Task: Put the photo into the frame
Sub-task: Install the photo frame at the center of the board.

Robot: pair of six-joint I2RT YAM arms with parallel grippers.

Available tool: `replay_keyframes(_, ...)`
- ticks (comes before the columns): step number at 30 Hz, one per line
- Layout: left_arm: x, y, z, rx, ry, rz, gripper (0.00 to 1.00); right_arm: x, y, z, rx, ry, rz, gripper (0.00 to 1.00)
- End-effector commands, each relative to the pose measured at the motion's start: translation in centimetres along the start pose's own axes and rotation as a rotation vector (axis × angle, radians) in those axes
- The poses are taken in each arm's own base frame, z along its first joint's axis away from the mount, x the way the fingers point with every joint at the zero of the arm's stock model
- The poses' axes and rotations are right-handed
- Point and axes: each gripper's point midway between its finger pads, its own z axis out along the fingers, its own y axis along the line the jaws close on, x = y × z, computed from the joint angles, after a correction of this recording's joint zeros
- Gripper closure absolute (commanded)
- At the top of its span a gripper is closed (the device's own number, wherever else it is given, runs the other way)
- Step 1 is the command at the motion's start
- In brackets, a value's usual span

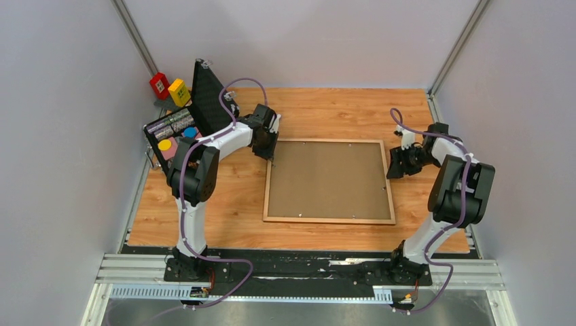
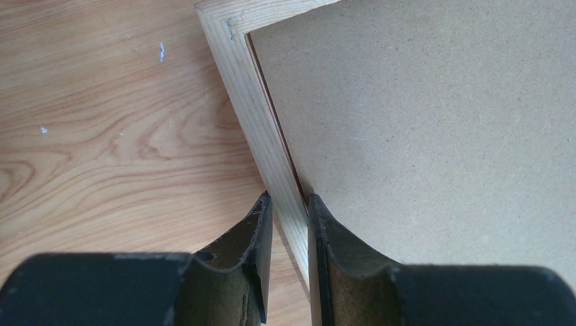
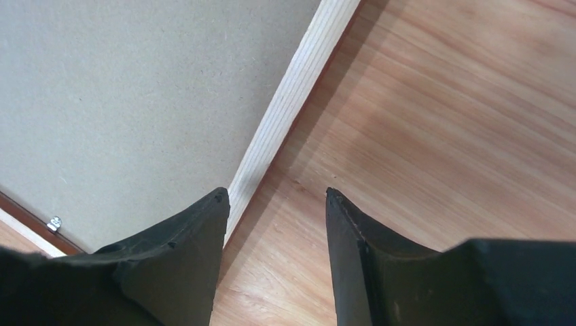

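The frame (image 1: pixel 329 221) lies back side up in the middle of the table, and a plain brown backing board (image 1: pixel 329 180) fills it. The photo is hidden. My left gripper (image 1: pixel 270 155) is at the frame's far left corner. In the left wrist view the left gripper (image 2: pixel 289 198) is shut on the pale wood rail of the frame (image 2: pixel 248 109), one finger outside it and one on the backing board (image 2: pixel 421 122). My right gripper (image 3: pixel 276 193) stands open just off the right rail of the frame (image 3: pixel 299 88), holding nothing, with bare table between its fingers.
An open black case (image 1: pixel 204 95) with coloured items stands at the back left, next to a red block (image 1: pixel 159 85) and a yellow block (image 1: pixel 179 92). Grey walls close in the table on three sides. A small metal clip (image 3: pixel 53 222) sits at the backing board's edge.
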Motion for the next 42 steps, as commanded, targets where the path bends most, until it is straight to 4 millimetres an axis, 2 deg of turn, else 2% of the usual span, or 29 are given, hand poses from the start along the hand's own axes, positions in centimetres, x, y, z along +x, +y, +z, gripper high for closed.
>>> replay_keyframes(1,-1.4,0.5,-1.2,-0.011,-0.039,0.025,1.0,-3.1,0.8,-1.9,-0.005,-0.121,0.026,0.46)
replay_keyframes(8,-1.6,0.5,-1.0,-0.011,-0.045,-0.001,1.0,-4.0,4.6,-4.2,-0.055,-0.226,-0.025,0.42)
replay_keyframes(14,-1.9,0.9,-0.5,-0.038,-0.047,-0.045,1.0,-3.4,8.5,-5.2,-0.052,-0.251,-0.135,0.4)
replay_keyframes(21,-2.6,1.5,-0.1,-0.043,-0.05,-0.096,1.0,-0.2,13.4,-3.7,-0.06,-0.17,-0.332,0.39)
replay_keyframes(28,-4.3,1.2,1.2,-0.025,-0.064,-0.142,1.0,2.6,16.5,-2.7,-0.075,-0.115,-0.439,0.37)
replay_keyframes(31,-4.2,1.1,1.9,-0.02,-0.048,-0.158,1.0,3.6,17.4,-2.1,-0.082,-0.077,-0.475,0.37)
replay_keyframes(37,-4.4,1.0,1.7,-0.01,-0.058,-0.155,1.0,5.1,19.0,-1.0,-0.11,-0.011,-0.523,0.36)
replay_keyframes(39,-4.4,0.9,1.4,-0.004,-0.062,-0.144,0.92,5.3,19.6,-0.8,-0.119,0.002,-0.539,0.36)
replay_keyframes(42,-4.5,0.9,0.9,0.003,-0.073,-0.122,0.68,5.5,20.3,-0.4,-0.122,0.018,-0.556,0.36)
